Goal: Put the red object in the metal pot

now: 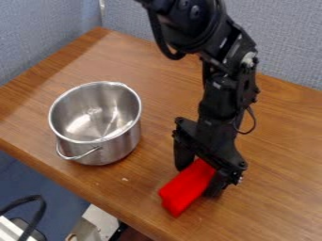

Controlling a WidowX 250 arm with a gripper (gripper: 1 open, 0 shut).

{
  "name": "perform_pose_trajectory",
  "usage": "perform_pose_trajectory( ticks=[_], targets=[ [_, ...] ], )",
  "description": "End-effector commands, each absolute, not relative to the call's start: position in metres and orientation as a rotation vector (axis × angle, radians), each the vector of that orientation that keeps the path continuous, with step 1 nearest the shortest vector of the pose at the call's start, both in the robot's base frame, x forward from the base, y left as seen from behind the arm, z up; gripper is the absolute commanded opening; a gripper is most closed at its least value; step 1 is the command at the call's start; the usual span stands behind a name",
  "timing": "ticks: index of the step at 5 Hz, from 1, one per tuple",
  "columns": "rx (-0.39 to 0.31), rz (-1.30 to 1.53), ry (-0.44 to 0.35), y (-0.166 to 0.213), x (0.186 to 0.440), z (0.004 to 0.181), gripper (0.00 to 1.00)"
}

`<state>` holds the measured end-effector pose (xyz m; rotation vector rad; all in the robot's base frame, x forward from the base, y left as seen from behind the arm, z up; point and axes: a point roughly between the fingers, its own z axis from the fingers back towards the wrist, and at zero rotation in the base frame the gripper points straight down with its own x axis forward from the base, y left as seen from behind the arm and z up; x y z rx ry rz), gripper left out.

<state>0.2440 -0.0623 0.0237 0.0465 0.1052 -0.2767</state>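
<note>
The black robot jaws (209,174) are closed on the upper end of the bright red rectangular block (189,186), which lies on the brown wooden surface (149,188) near its front edge. The round shiny silver metal pot (96,123) sits apart from it, upright, its thin wire handle (81,154) hanging down.

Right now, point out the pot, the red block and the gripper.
Pot (93,115): camera view, inside wall.
Block (184,191): camera view, top face.
Gripper (205,160): camera view, between the fingertips.
</note>
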Motion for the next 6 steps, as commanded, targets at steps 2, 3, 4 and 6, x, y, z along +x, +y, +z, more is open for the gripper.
perform_pose_trajectory(
  ticks=[2, 3, 4, 6],
  targets=[
    [0.059, -0.253, 0.103, -0.0558, 0.2541, 0.0298, 1.0],
    [0.063, -0.248, 0.114, -0.0546, 0.2547, 0.0297, 1.0],
    [0.063, -0.244, 0.124, -0.0535, 0.2552, 0.0294, 1.0],
    [0.062, -0.237, 0.143, -0.0516, 0.2565, 0.0289, 1.0]
  ],
)
